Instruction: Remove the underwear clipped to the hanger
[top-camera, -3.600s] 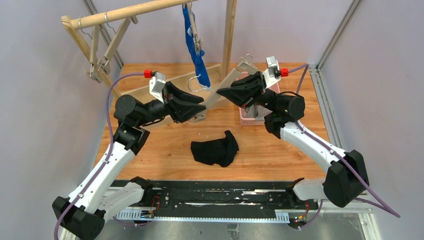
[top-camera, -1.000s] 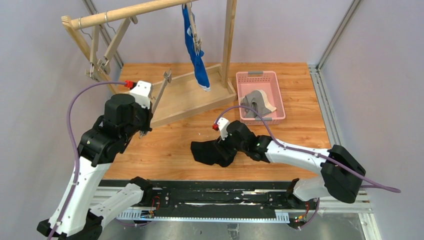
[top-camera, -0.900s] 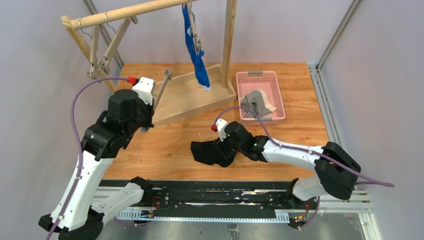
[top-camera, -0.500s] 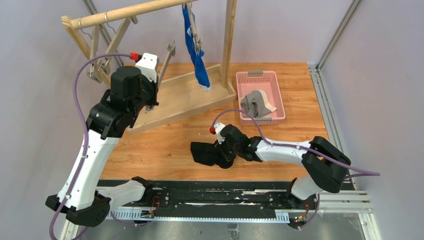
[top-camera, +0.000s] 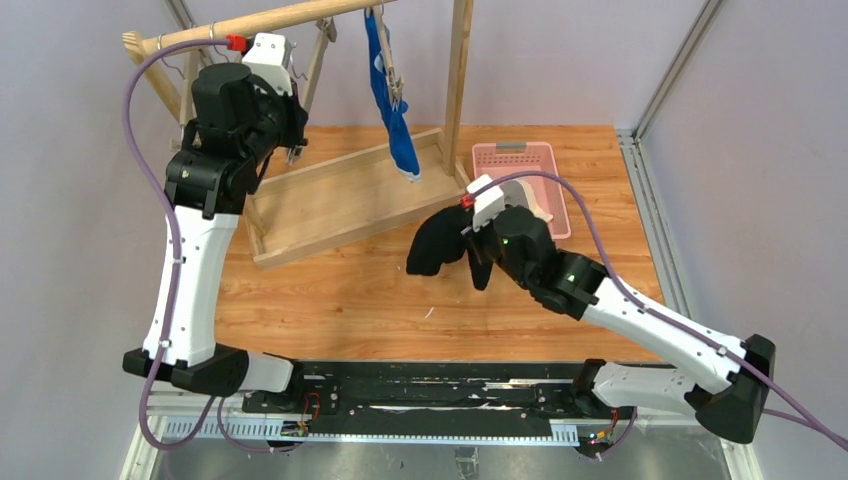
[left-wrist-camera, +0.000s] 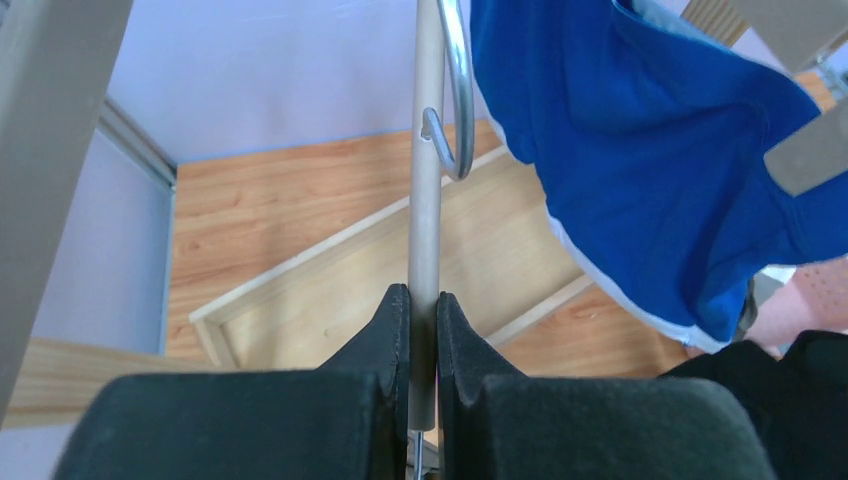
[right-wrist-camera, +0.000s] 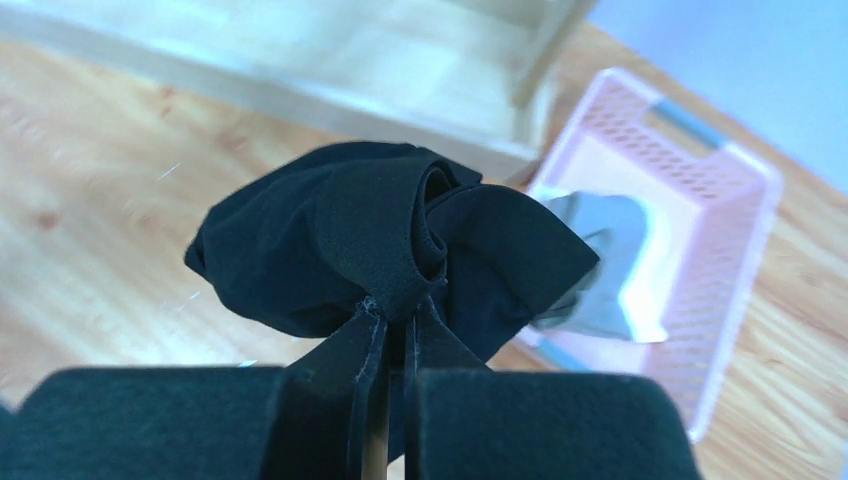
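Both are clamped: left gripper (left-wrist-camera: 422, 300) on a hanger rod (left-wrist-camera: 427, 150) beside the blue pair (left-wrist-camera: 640, 150), right gripper (right-wrist-camera: 395, 320) on the black pair (right-wrist-camera: 340, 230), above the table (top-camera: 350, 290).

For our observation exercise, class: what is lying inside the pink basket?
Grey underwear lies inside the pink basket. The black underwear held in the right pincer hides part of it and of the basket floor, so anything else there cannot be seen.
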